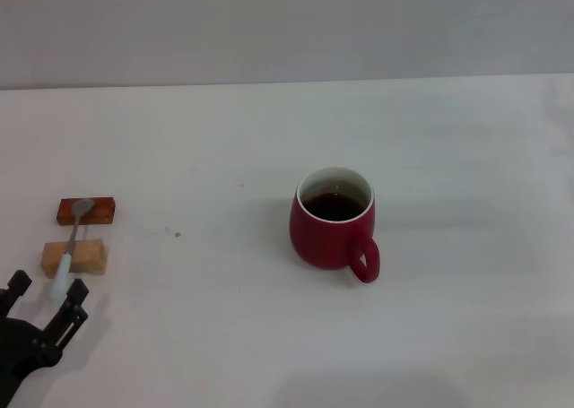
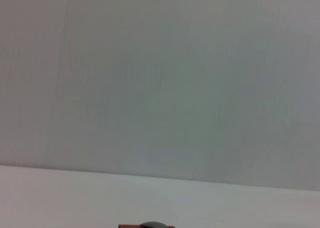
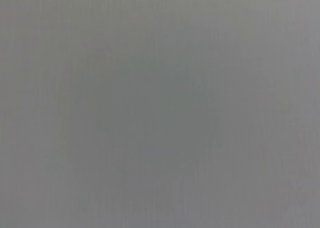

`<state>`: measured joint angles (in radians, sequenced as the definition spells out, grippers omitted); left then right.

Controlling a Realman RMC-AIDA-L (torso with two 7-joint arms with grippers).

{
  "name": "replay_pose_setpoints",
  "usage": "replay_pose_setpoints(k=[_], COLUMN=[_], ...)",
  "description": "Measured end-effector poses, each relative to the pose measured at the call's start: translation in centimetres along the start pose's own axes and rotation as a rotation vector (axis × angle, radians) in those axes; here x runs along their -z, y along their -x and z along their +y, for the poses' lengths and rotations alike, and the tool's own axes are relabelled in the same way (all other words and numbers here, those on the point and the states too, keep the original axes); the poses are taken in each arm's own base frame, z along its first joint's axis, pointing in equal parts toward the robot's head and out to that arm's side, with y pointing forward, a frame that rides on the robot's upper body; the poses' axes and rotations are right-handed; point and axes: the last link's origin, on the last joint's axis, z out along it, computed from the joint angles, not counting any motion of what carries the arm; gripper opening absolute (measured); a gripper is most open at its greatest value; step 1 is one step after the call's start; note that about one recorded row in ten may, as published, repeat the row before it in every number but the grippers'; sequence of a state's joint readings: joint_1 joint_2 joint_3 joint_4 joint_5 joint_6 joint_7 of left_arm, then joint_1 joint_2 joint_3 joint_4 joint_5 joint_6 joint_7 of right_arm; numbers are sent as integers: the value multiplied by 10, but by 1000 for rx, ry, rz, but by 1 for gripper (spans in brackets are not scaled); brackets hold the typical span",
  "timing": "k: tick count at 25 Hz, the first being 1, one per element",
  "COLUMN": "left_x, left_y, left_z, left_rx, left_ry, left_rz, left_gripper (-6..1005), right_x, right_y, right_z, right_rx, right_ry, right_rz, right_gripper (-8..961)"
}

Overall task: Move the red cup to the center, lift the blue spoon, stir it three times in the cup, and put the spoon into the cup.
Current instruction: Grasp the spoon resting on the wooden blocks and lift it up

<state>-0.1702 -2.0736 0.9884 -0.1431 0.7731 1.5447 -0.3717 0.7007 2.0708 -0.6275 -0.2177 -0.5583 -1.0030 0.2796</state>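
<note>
Steel-bowled blue spoon [image 1: 72, 238] looks light, stiff and thin, bridging two wooden blocks [image 1: 81, 233] well left of the red cup [image 1: 333, 218], so I'd pinch the raised pale handle past the nearer block. Left gripper [image 1: 43, 293] sits just beside the handle tip, fingers spread and empty. Cup already looks central, likely heavy with dark liquid; right gripper isn't visible.

Bare test bench, plain white tabletop [image 1: 269, 139], blank grey wall [image 1: 287, 22]

The black left gripper [image 1: 47, 293] sits low at the near left corner of the head view. Its two fingers [image 1: 75, 293] are spread apart, pointing forward. The right arm is out of sight.
</note>
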Motion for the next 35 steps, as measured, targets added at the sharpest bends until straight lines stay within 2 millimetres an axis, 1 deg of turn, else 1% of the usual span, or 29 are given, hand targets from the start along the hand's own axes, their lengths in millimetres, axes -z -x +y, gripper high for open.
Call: replay_pose_setpoints(k=[10,16,35], left_x=[2,-1,-8], left_y=[6,9,9], left_z=[-1,-2,-8], left_rx=[2,-2,2], left_ry=[-8,-15,-41], left_rz=[-41,-66,-74], left_gripper=[798,791,770], right_x=[1,4,6], right_y=[-1,-3,-6], right_z=[0,0,-1], right_rx=[-1,-4,-6], right_ry=[2,-1,-5], right_rz=[0,7,14], right_gripper=[391,390,391])
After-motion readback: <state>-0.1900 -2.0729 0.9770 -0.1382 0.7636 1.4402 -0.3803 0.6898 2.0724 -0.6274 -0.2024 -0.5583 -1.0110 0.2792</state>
